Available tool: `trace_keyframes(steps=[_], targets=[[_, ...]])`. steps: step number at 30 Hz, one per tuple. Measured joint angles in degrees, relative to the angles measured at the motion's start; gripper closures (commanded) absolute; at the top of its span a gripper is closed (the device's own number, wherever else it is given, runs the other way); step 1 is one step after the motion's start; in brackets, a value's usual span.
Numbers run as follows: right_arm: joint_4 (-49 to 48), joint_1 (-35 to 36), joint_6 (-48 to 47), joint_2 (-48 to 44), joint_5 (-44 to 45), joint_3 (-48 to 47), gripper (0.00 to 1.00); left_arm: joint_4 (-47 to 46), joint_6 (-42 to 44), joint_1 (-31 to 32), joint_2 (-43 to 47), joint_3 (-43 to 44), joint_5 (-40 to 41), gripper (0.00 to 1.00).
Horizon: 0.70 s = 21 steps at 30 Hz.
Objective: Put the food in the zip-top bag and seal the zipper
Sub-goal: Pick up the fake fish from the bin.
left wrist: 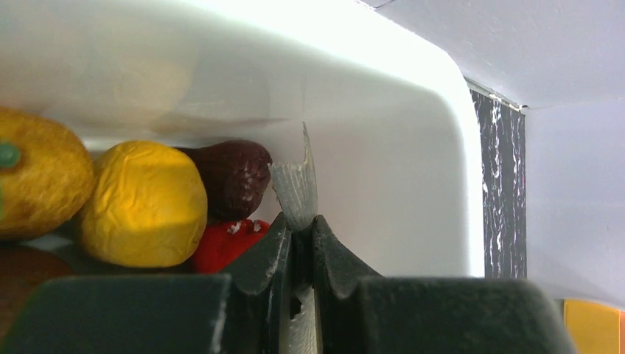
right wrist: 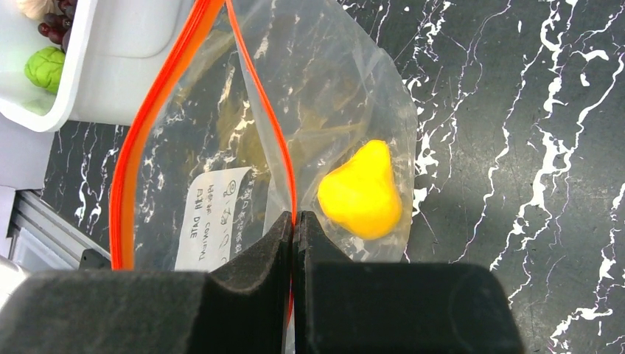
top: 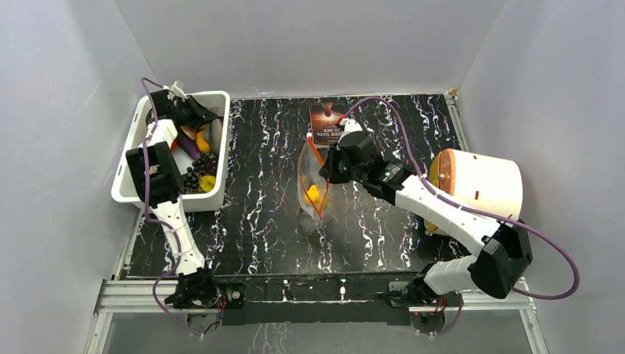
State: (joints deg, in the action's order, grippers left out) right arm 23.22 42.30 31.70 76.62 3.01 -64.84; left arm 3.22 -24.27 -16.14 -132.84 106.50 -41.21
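Nearest, at the front edge of the bench point(top: 258, 221), a metal rail point(top: 309, 289) carries the two arm bases. From there the right arm point(top: 435, 206) reaches forward and left to the middle of the bench. There the zip-top bag point(top: 315, 184) appears to be held up by its mouth. The right jaws are pressed fully together on the zipper point(right wrist: 140, 133) and pinch one lip of the red-orange strip. The other lip bows away from it, so the mouth gapes. I judge that this hold is there to keep the floppy bag raised and open for loading. One yellow food piece point(right wrist: 361, 193) lies already inside, near the white label patch point(right wrist: 210, 214).

Farther to the left, the left arm point(top: 177, 228) bends down into the white tub point(top: 121, 188), which stands well apart from the bag. The left jaws are almost together on a pale ribbed piece point(left wrist: 296, 192), thin like a leaf. What it belongs to I cannot tell. Just beside it lie a yellow lumpy food point(left wrist: 144, 203), a dark brown one point(left wrist: 236, 173) and a red one point(left wrist: 225, 245). It looks like a pick of the next item, and the zipper is not yet sealed.

Farthest, a dark printed card point(top: 328, 122) lies behind the bag, and a white and orange drum point(top: 483, 181) stands at the right. The bench is black with white veins like marble. Plain pale grey walls point(top: 309, 44) close it on three sides.
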Motion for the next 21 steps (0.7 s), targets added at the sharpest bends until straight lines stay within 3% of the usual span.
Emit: trace_keyframes(steps=[10, 13, 15, 21], targets=[[2.27, 0.00, -0.15, -0.04, 1.64, -0.66, 1.00, -4.50, -3.96, -0.57, 11.54, -11.26, 6.80, 1.00], [4.42, 0.00, -0.74, -2.27, 5.05, -1.20, 1.00, -5.18, -4.13, -0.57, 20.26, -13.77, 10.73, 1.00], [5.75, -0.02, -1.25, -4.57, 7.28, -1.44, 1.00, -7.69, -5.57, -0.57, 29.53, -21.07, 14.10, 1.00], [10.51, -0.07, 0.35, -5.29, 7.39, -3.98, 1.00, -4.87, -9.27, -0.57, 39.54, -23.85, 18.32, 1.00]])
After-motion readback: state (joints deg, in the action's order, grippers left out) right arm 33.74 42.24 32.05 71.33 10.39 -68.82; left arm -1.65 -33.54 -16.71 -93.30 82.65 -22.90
